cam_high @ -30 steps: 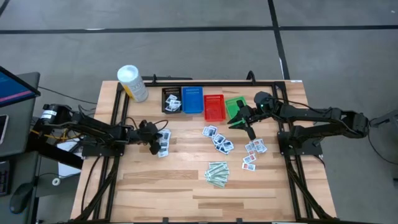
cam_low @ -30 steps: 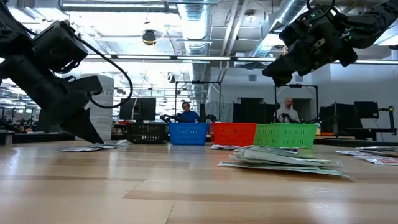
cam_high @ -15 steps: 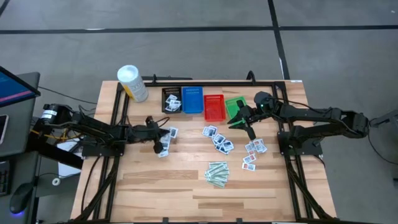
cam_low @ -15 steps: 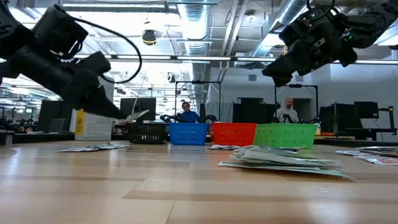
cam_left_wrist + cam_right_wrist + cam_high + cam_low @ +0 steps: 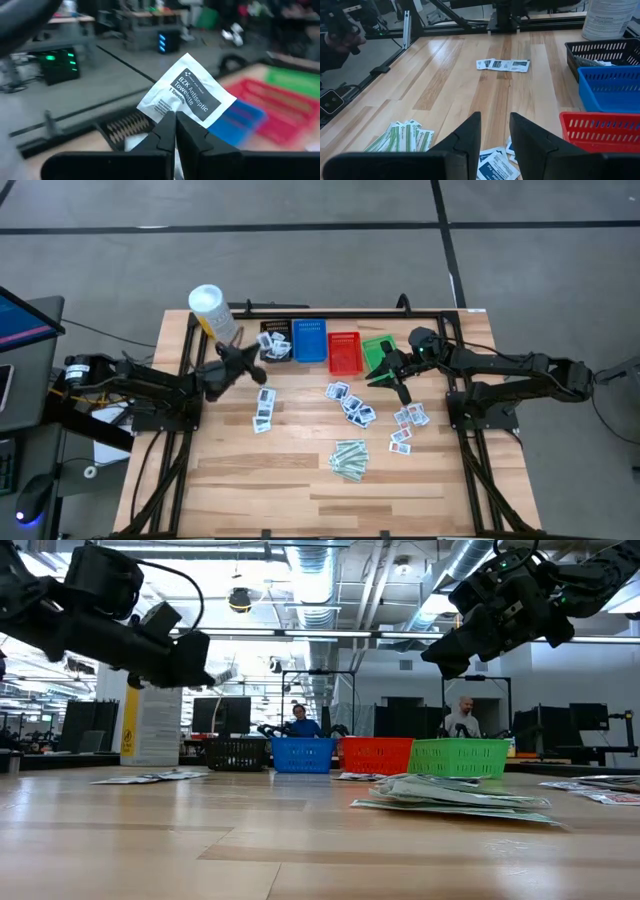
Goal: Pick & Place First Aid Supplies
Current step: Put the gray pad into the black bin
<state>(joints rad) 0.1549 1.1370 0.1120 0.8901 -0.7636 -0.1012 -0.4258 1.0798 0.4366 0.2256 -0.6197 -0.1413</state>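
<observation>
You are early in the sort, by the look of it; the left gripper [image 5: 175, 131] has its jaws pressed together on a towelette packet [image 5: 187, 95], lifted off the table and hanging just short of the black basket [image 5: 274, 343], which already holds a few white packets; so I judge this one is about to join them; the blue basket [image 5: 309, 341], red basket [image 5: 344, 353] and green basket [image 5: 377, 351] show nothing inside from above, though the right arm hides part of the green one; most of the supplies lie loose on the wood; a short column of three packets [image 5: 262, 411] below the left gripper, a scattered cluster [image 5: 350, 404] at the centre, a red-printed group [image 5: 408, 426] near the right arm, and a pile of pale-green strips [image 5: 349, 458] toward the near edge; the right gripper [image 5: 388, 379] hovers beside the green basket with its jaws spread a little and nothing between them; you have nearly everything left to place.
</observation>
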